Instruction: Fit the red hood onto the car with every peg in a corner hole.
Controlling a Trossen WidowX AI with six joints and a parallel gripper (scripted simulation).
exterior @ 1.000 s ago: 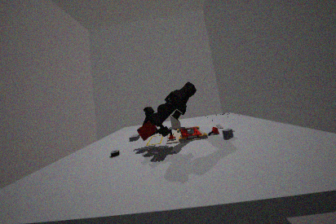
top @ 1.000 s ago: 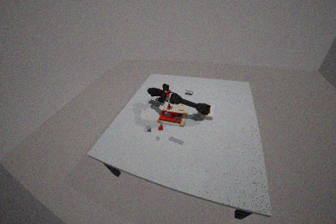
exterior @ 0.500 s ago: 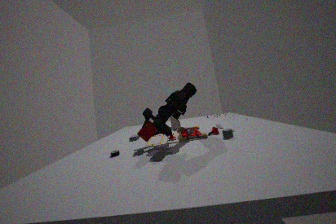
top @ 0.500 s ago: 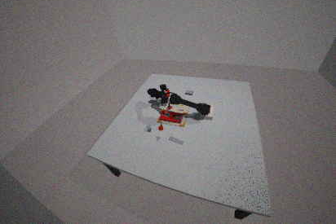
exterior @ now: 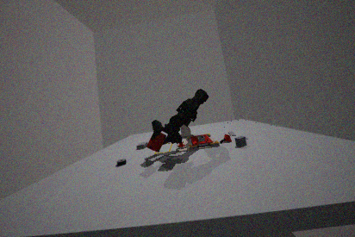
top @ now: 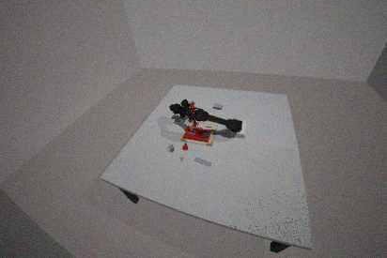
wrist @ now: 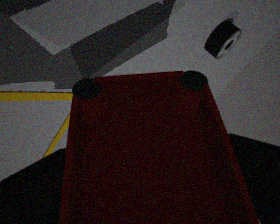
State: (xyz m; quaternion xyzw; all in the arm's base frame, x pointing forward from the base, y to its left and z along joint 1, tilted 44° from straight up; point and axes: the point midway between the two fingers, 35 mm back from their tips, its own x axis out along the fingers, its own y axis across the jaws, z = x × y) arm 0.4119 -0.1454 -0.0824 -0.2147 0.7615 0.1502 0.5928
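Observation:
The hood (top: 193, 107) (exterior: 157, 143) (wrist: 150, 150) is a dark red shell held in the air, clearly tilted in the exterior view. The wrist view shows its hollow side, with dark round ends on two corner bosses. My gripper (exterior: 165, 134) is shut on the hood, with a black finger at each side of it in the wrist view. The red chassis (top: 192, 137) (exterior: 208, 139) sits in its yellow-edged jig (top: 209, 144) on the table, to one side of the held hood. A grey part shows on its deck. The pegs are too small to make out.
A red piece (top: 185, 146) (exterior: 227, 138) and a grey block (top: 171, 148) (exterior: 240, 141) lie near the jig. A flat grey piece (top: 203, 161) and another grey block (top: 217, 106) lie farther off. A dark wheel (wrist: 220, 41) and yellow strips (wrist: 35, 96) show beyond the hood.

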